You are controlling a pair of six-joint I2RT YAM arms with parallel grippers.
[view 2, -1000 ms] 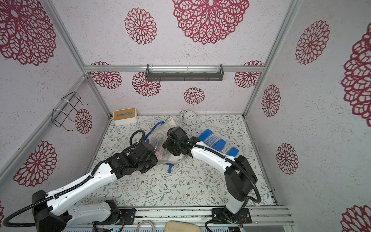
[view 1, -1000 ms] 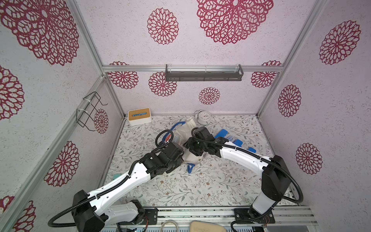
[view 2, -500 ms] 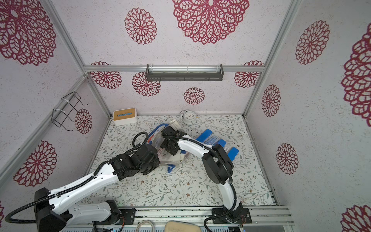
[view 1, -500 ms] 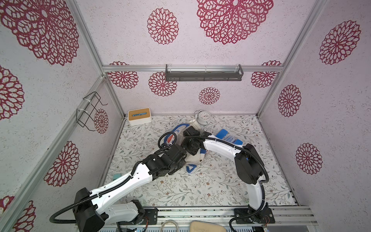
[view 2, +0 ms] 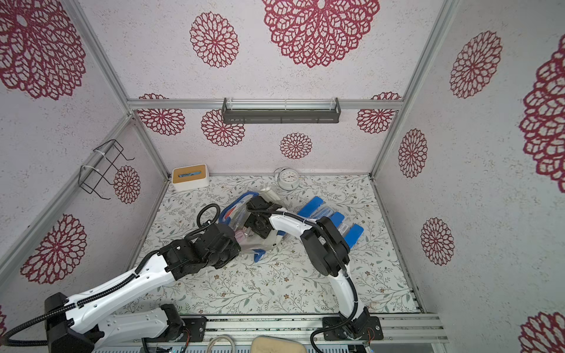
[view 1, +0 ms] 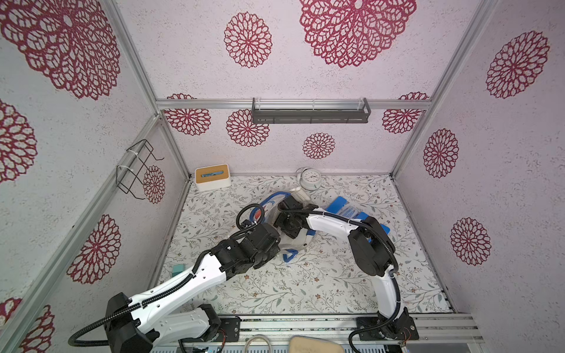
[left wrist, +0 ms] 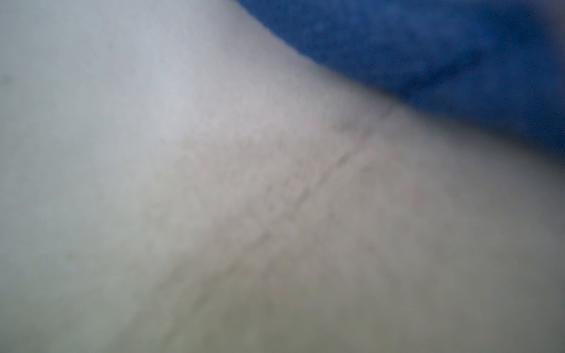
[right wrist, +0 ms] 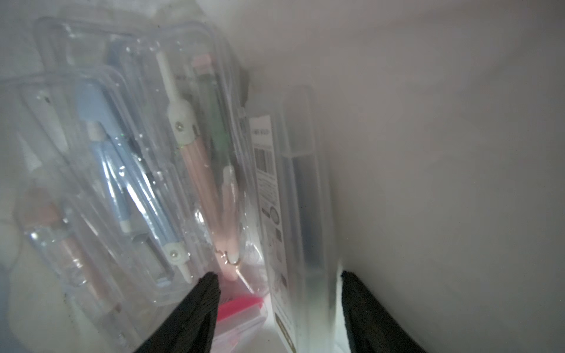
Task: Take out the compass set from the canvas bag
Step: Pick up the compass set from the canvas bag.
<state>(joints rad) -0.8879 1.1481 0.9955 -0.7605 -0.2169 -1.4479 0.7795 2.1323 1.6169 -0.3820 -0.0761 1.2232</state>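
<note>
- Jaws of the right gripper (right wrist: 278,276) gape inside the canvas bag (view 1: 295,244), straddling an edge-on clear case (right wrist: 305,189) beside a compass set (right wrist: 195,171).
- Jaws of the left gripper (view 1: 275,238) are clenched, close against bag cloth.

compass sets (right wrist: 195,171) in canvas bag (view 1: 294,244), clock (view 1: 310,178) behind it

One canvas bag (view 1: 295,243), one tissue box (view 1: 212,177), one alarm clock (view 1: 311,178). Three blue cases (view 2: 315,206) right of centre, one wire rack (view 1: 136,169), one grey shelf (view 1: 310,114). At least three clear cases (right wrist: 101,159) inside the bag.
</note>
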